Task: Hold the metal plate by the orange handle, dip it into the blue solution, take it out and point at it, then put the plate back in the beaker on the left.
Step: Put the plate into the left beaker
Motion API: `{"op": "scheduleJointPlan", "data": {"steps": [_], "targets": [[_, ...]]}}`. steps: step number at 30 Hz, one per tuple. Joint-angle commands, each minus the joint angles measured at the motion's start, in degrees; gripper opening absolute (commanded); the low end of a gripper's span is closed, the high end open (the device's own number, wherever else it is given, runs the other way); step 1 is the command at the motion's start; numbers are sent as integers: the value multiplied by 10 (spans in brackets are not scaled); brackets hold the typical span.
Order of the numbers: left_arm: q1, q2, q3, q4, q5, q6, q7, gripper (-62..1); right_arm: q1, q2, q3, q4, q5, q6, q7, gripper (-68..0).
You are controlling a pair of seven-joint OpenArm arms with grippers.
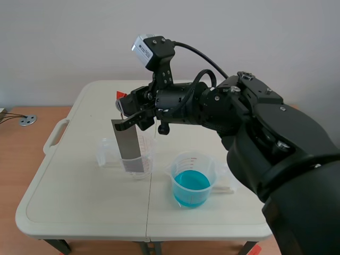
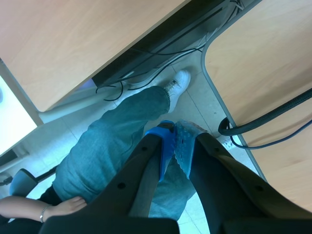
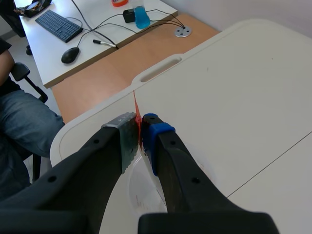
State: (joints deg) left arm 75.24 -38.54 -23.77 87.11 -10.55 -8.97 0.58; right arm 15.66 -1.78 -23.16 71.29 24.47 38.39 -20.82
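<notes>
**A:** What could go wrong from here?

**B:** Nearest the robot, a clear plastic beaker of blue solution (image 1: 191,183) is seen on the cream folding tabletop (image 1: 79,207). At about ten o'clock from it a second clear plastic beaker (image 1: 139,162) is stood. The lower end of the grey rectangular metal plate (image 1: 129,139) is inside it. The thin orange handle (image 3: 136,105) at the plate's top is pinched between the pads of the right tool (image 3: 140,124). Only a narrow strip is held, so the plate could be swung or let slip. The light beaker could be caught by the plate's edge and tipped. The solution could be spilled if its beaker were knocked in passing.

**A:** What is hidden or hard to make out?

**B:** The plate's bottom edge is blurred by the beaker wall, so contact with the beaker's base cannot be judged. Whether its darker lower band is wet cannot be told. The left tool (image 2: 174,141) is pressed together on nothing. It is absent from the scene view and aimed at a floor. There a person's leg in blue jeans (image 2: 112,146) and a white shoe (image 2: 179,82) are seen.
</notes>
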Motion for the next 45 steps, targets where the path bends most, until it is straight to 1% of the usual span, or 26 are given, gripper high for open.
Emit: {"op": "scheduleJointPlan", "data": {"steps": [1,18,22,26,28,29,30,31,32,34,35,37,38,42,45], "targets": [[2,4,0,6,-4,2,-3,-575,14,-6,2,2,5,0,9,-660],[2,4,0,6,-4,2,-3,-575,13,-6,2,0,2,0,8,-653],[2,4,0,6,-4,2,-3,-575,14,-6,8,0,2,0,8,-574],[2,4,0,6,-4,2,-3,-575,16,-6,7,0,-8,0,7,-517],[2,4,0,6,-3,-3,-3,-562,17,-6,8,0,-16,0,7,-456],[2,4,0,6,-3,-7,-2,-532,18,-6,7,0,-18,0,6,-413],[2,4,0,6,-3,-11,1,-490,18,-6,8,0,-22,0,6,-371],[2,4,0,6,-3,-13,5,-426,20,-6,7,0,-22,0,6,-332],[2,4,0,6,-3,-14,6,-334,21,-6,7,0,-22,0,6,-301],[2,4,0,6,-3,-13,8,-76,23,-6,8,0,-23,-2,7,-279],[2,4,0,6,-3,-13,8,14,24,-6,8,0,-22,-6,7,-275],[2,4,0,6,-4,-13,8,14,24,-6,12,0,-22,-16,8,-267],[2,4,0,6,-4,-13,8,14,24,-6,16,0,-22,-16,9,-241],[2,4,0,6,-4,-13,8,14,24,-6,31,0,-22,-29,8,-101],[2,4,0,6,-4,-13,8,14,24,-6,40,0,-22,-31,8,-11]]}}
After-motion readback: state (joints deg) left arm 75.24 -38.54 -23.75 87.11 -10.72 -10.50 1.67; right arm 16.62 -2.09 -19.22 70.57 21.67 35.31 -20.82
